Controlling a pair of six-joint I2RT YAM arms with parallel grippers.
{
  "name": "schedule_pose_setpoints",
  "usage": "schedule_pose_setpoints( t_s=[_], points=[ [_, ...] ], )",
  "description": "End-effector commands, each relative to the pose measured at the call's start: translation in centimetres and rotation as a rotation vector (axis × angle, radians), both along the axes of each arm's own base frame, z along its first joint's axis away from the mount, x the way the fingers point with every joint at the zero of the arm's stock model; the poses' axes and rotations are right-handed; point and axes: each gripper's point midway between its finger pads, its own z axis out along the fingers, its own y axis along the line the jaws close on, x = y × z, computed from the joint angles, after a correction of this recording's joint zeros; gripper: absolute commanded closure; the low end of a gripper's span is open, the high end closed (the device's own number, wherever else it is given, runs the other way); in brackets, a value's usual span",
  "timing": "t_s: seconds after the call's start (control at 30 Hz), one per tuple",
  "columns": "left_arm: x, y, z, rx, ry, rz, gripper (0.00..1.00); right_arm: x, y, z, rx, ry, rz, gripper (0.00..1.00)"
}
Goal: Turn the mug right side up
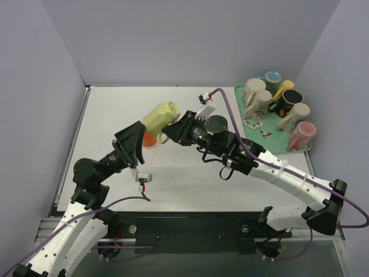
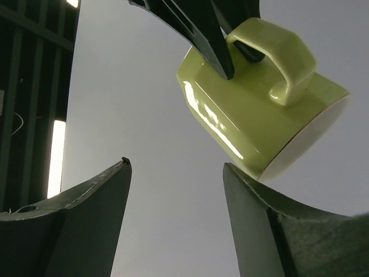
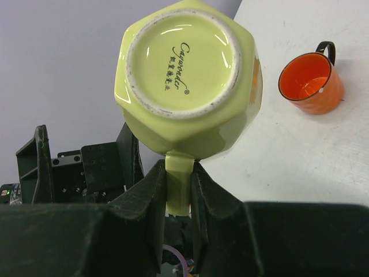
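A yellow-green faceted mug (image 1: 161, 117) is held in the air above the table, tilted on its side. My right gripper (image 1: 174, 131) is shut on its handle (image 3: 179, 183). The right wrist view shows the mug's base (image 3: 183, 60) facing the camera. In the left wrist view the mug (image 2: 259, 109) hangs above and to the right, its white mouth pointing down and right. My left gripper (image 2: 176, 164) is open and empty just below the mug, not touching it; it also shows in the top view (image 1: 135, 141).
A small orange mug (image 1: 149, 139) stands upright on the table under the held mug and also shows in the right wrist view (image 3: 310, 83). A teal tray (image 1: 240, 109) with several mugs sits at the back right. Grey walls enclose the table.
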Motion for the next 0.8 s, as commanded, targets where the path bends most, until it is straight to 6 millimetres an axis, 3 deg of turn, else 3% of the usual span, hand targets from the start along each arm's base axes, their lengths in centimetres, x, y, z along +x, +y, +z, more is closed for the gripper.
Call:
schedule_pose_setpoints(
  t_s=[0.0, 0.13, 0.27, 0.43, 0.7, 0.77],
  points=[
    [0.6, 0.4, -0.7, 0.027, 0.036, 0.044, 0.26, 0.5, -1.9, 9.8, 0.203, -0.180, -0.077, 1.00],
    [1.1, 1.1, -1.1, 0.009, 0.065, 0.085, 0.27, 0.2, -3.1, 10.3, 0.183, -0.204, -0.094, 1.00],
    [0.6, 0.0, -2.5, 0.092, 0.034, 0.044, 0.27, -0.7, -2.9, 10.7, 0.199, -0.206, -0.062, 1.00],
    [0.7, -0.9, 0.0, 0.055, -0.057, 0.003, 0.26, -1.7, -1.6, 10.3, 0.214, -0.191, -0.007, 1.00],
    [1.1, -1.0, -0.1, 0.040, -0.051, 0.022, 0.29, -2.2, 0.5, 9.9, 0.247, -0.159, 0.062, 1.00],
    [1.2, -0.8, 0.6, 0.015, -0.054, 0.026, 0.30, -2.5, 1.5, 8.8, 0.231, -0.131, 0.103, 1.00]
  ],
)
